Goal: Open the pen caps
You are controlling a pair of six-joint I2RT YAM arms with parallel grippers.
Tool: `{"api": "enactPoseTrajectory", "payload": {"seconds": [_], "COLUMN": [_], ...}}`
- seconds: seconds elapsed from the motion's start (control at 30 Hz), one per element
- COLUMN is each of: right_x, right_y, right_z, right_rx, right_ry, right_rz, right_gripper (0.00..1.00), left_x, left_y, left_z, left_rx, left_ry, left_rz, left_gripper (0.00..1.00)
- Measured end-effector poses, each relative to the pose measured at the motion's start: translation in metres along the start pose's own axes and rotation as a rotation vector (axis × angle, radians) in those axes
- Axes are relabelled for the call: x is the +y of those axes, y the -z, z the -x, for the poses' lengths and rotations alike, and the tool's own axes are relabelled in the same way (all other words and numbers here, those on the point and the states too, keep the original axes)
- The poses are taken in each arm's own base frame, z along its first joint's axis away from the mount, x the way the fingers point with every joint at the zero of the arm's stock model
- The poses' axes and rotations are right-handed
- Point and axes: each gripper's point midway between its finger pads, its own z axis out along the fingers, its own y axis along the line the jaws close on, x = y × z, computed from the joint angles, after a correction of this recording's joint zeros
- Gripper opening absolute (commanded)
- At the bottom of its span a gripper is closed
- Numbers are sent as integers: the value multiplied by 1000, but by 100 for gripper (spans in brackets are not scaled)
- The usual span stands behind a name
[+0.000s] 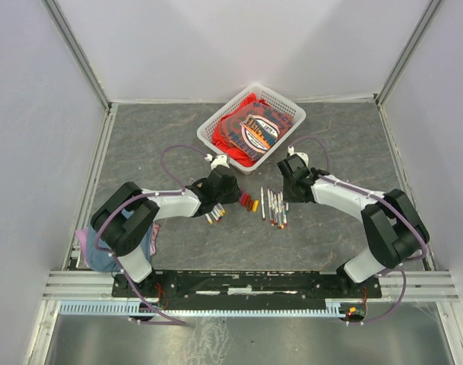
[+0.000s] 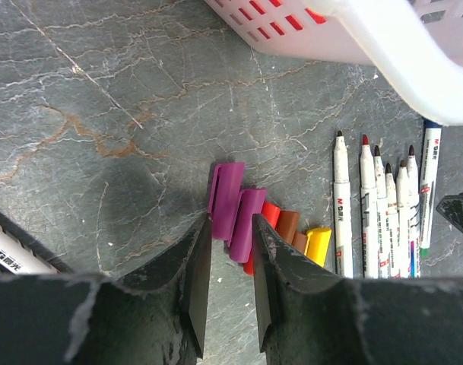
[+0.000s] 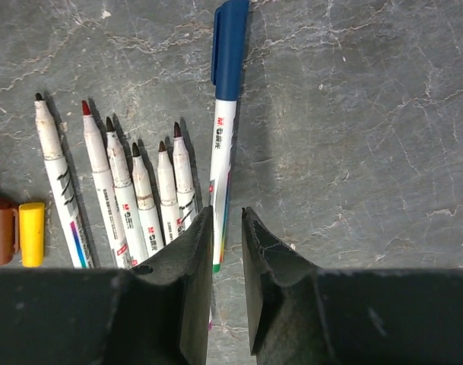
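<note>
Purple pen caps (image 2: 235,209) lie at parted left fingers' (image 2: 187,293) tips; right fingers (image 3: 191,289) also parted.

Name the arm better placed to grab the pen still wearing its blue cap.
Right. The right gripper straddles the barrel of the blue-capped pen, jaws apart; the left gripper is over loose purple caps.
</note>
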Motion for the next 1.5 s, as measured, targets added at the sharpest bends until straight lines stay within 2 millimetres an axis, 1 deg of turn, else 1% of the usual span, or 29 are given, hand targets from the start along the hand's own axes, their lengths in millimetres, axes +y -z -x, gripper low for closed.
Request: {"api": "enactPoseTrajectory", "payload": {"seconds": [0.13, 0.4, 0.57, 0.7, 0.77, 0.9, 1.07, 1.3, 1.4, 1.5], "right_x": [-2, 1, -2, -1, 0, 1, 1, -3, -6, -4], "right_y": [-7, -15, -22, -24, -24, -25, -25, -20, -12, 0], "right_z": [-2, 4, -1, 1, 1, 2, 2, -1, -2, 4], "right_rx": [19, 13, 32, 30, 29, 28, 26, 20, 7, -24], "right_ry": [0, -11, -10, -14, -15, -16, -17, -16, -17, -21], "right_rz": [-15, -15, -27, -26, -25, -21, -21, -20, -11, 23], "right_gripper": [28, 28, 28, 27, 23, 7, 1, 1, 1, 1], "left_x": [-1, -1, -1, -1, -1, -3, -8, -17, -23, -29], "left_y": [1, 1, 1, 1, 1, 3, 8, 17, 22, 27], "left_z": [1, 1, 1, 1, 2, 4, 11, 22, 27, 30], "left_rx": [-3, -4, -4, -4, -4, -10, -28, -54, -68, -74], "left_ry": [0, 1, 1, 1, 1, 3, 7, 14, 19, 22], "left_rz": [-3, -3, -4, -4, -4, -9, -26, -56, -82, -117], "left_gripper": [35, 36, 35, 36, 37, 39, 42, 44, 44, 46]}}
